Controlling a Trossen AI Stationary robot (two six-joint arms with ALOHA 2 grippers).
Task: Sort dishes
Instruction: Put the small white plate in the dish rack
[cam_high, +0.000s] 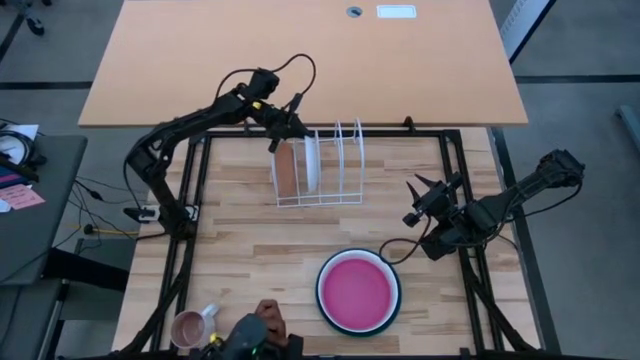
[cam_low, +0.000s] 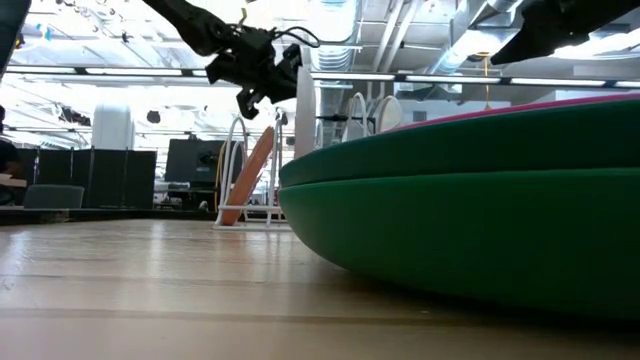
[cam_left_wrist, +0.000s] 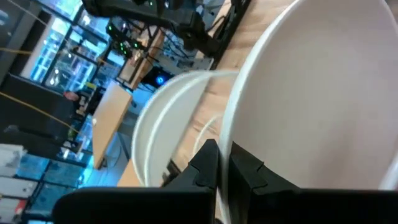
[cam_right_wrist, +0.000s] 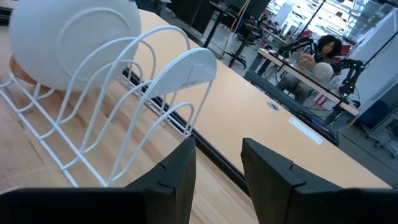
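Your left gripper (cam_high: 283, 137) is up at the far-left end of the white wire dish rack (cam_high: 330, 190), fingers pinched tight together with a plate's rim between them. In its wrist view the dark fingertips (cam_left_wrist: 214, 163) sit right against the rim of the round white plate (cam_high: 311, 160), clamping it.

That white plate stands on edge in the rack, and the orange-brown round plate (cam_high: 286, 170) stands just beside it in the end slot on the left arm's side — from table height you can see it leaning at a tilt (cam_low: 247, 175). The rest of the rack's slots hold nothing.

Your right gripper (cam_high: 428, 203) hangs off to the right of the rack, well apart from it, fingers (cam_right_wrist: 177, 171) parted about halfway and holding nothing; it faces the rack's wire loops.

Nearer the front edge, the magenta pink plate (cam_high: 358, 292) lies flat, nested in the dark green plate (cam_high: 323, 281) — only the green rim shows around it from above. The small pink mug with a handle (cam_high: 190, 326) sits at the front left, well apart from the stack.
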